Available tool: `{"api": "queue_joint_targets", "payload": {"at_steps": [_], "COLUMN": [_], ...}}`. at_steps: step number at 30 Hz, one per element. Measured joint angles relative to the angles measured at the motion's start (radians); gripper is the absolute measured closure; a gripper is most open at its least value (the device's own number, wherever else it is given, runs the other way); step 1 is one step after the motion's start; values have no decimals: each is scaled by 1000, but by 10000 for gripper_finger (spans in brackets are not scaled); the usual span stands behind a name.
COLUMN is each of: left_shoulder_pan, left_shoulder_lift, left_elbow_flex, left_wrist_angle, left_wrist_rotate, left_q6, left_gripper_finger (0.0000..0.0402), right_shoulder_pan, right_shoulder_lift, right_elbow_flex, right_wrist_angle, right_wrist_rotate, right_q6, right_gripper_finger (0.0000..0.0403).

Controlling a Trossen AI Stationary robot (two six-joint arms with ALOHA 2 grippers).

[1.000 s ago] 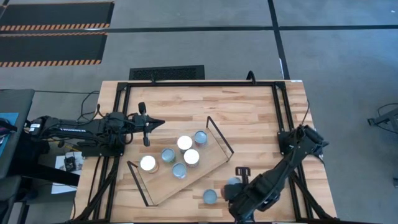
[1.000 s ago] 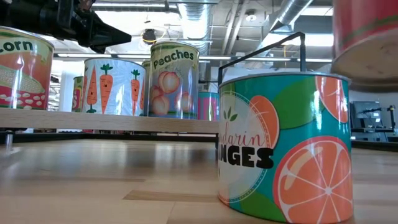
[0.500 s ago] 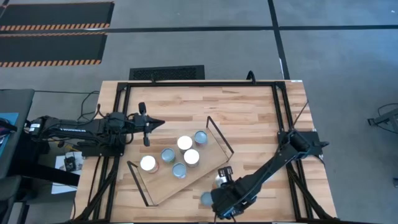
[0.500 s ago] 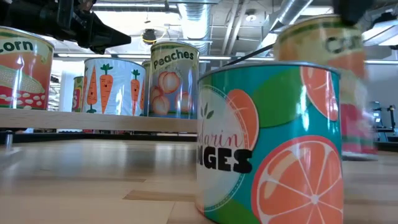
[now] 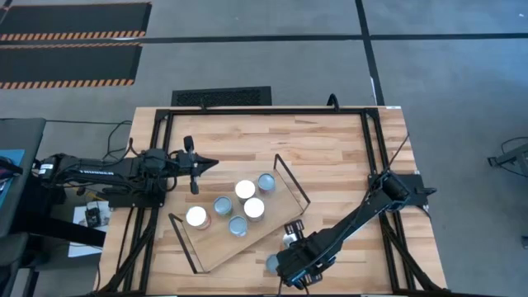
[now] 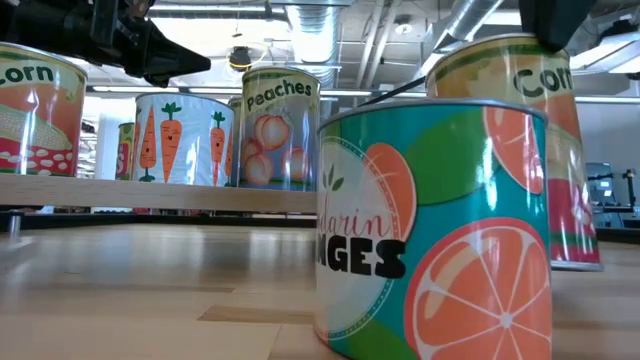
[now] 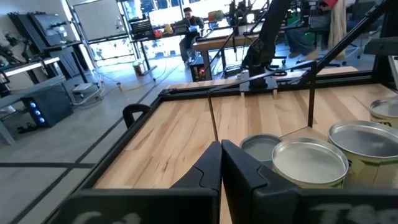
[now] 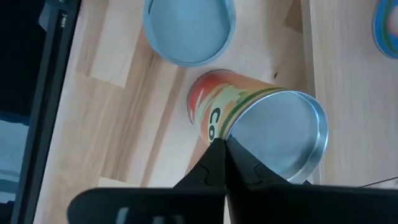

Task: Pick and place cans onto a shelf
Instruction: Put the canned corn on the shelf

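A corn can (image 8: pixel 211 109) with a silver top stands upright on the tabletop by the near right corner of the shelf (image 5: pixel 216 241). It stands beside an oranges can (image 6: pixel 440 230) with a blue-grey top (image 8: pixel 189 28). My right gripper (image 8: pixel 222 144) is over the corn can, shut at its top rim; it also shows in the high view (image 5: pixel 290 241). Several cans (image 5: pixel 245 189) stand on the shelf board. My left gripper (image 5: pixel 210 162) is shut and empty, held above the table beyond the shelf's left part. My right gripper's closed fingertips meet the corn can's top rim (image 8: pixel 239 134) at the edge nearest the wrist, coming from above and slanting down. Whether the rim's lip lies between the fingers cannot be told. The can stands upright with its bottom on the table (image 6: pixel 575 262).
Black wire frames (image 5: pixel 293 181) rise at both short ends of the shelf, the right one close to my right gripper. The oranges can (image 5: pixel 271 264) stands close to the corn can on the near side. A black tube frame (image 5: pixel 375 148) borders the tabletop.
My right gripper has gone toward the table's left edge and down with the corn can. The can hung lifted and tilted a second ago and now stands upright on the table beside the oranges can. The oranges can has slid a little toward the table's left edge.
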Motion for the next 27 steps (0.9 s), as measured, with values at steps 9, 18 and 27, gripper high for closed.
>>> {"api": "queue_joint_targets", "payload": {"at_steps": [9, 18, 27], "left_shoulder_pan": [0, 0, 0], "left_shoulder_lift": [0, 0, 0], "left_elbow_flex": [0, 0, 0], "left_wrist_angle": [0, -8, -8], "left_wrist_rotate": [0, 0, 3], "left_q6": [0, 0, 0], "left_gripper_finger": [401, 401, 401], "right_shoulder_pan": [-13, -19, -17], "right_shoulder_lift": [0, 0, -13], "right_elbow_flex": [0, 0, -2], "right_wrist_angle": [19, 26, 13], "right_wrist_rotate": [-26, -29, -26], "right_q6": [-18, -17, -4], "right_gripper_finger": [376, 333, 284]}}
